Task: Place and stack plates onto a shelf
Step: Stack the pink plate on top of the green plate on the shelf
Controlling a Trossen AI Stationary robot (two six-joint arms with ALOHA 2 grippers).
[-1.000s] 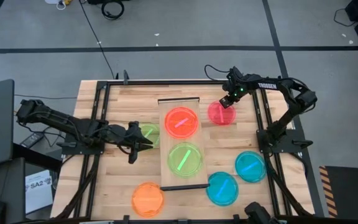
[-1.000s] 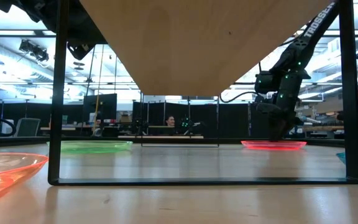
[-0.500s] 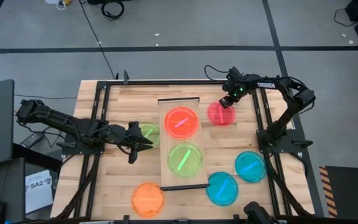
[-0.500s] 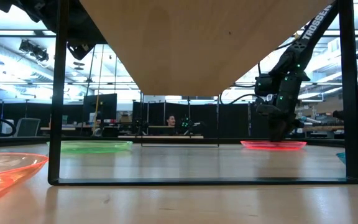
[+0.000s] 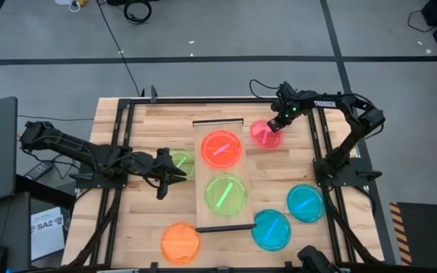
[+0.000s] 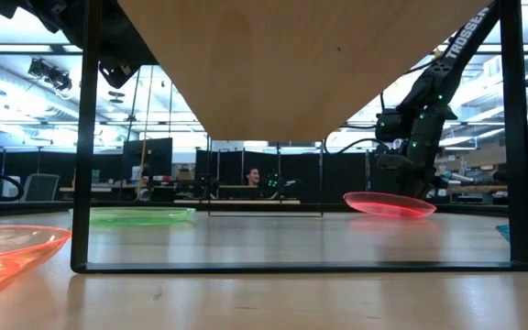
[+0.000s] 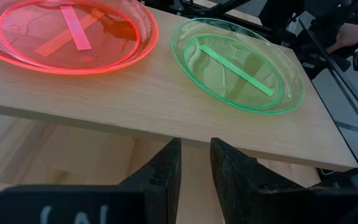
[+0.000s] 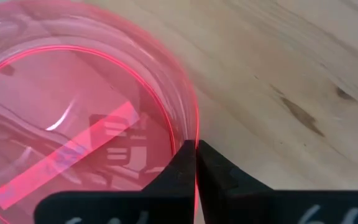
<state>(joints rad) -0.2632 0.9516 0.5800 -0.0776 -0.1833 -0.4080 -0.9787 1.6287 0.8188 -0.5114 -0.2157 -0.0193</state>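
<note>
Pink plate [image 5: 265, 133] hangs tilted just off the worktop [image 5: 150, 224], its rim pinched by the right tool [image 5: 278, 120] near the far right corner of the shelf [image 5: 202, 197]. On the shelf sit an orange plate [image 5: 220, 149] and a green plate [image 5: 225, 193]. Left of the shelf the left tool [image 5: 174, 173], its fingers slightly apart and holding nothing, waits beside another green plate [image 5: 183, 161]. Two blue plates [image 5: 305, 202] and a second orange one [image 5: 180, 243] lie on the worktop at the near side.
</note>
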